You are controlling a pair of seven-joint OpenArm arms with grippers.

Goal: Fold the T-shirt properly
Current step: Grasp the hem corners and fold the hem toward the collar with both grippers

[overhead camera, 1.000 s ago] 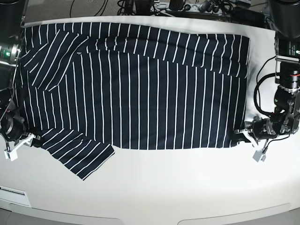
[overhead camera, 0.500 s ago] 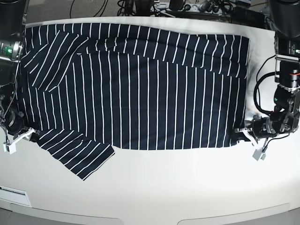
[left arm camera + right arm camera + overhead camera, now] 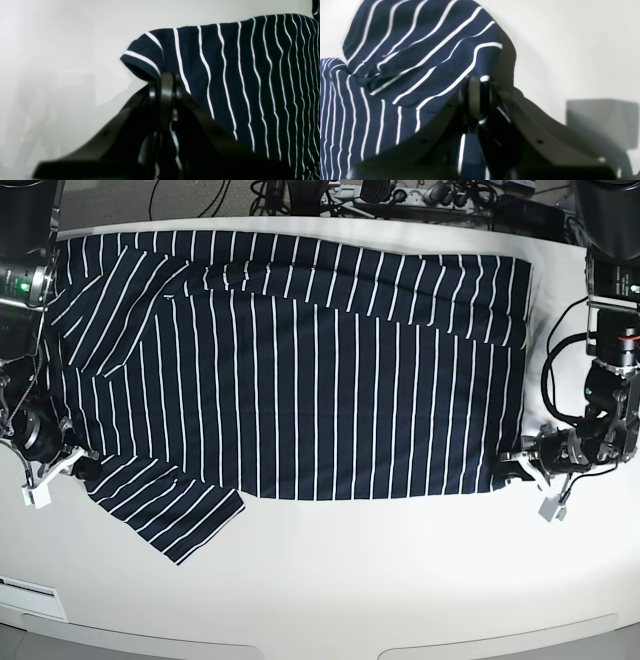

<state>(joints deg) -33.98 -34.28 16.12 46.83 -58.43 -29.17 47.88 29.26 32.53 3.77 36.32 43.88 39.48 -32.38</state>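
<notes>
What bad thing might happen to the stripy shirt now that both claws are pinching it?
1. The left gripper pinches only the very corner of the T-shirt, so the cloth might slip out when it is lifted.
2. The right gripper holds bunched cloth near the sleeve, so the fold may come out wrinkled.
3. Uneven lifting could skew the fold.

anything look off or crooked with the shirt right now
Yes. The T-shirt lies mostly flat, but one sleeve juts out diagonally past the near hem, and a slanted fold crosses the far edge. Both tools, left and right, are pinching bunched cloth at the near corners.
</notes>
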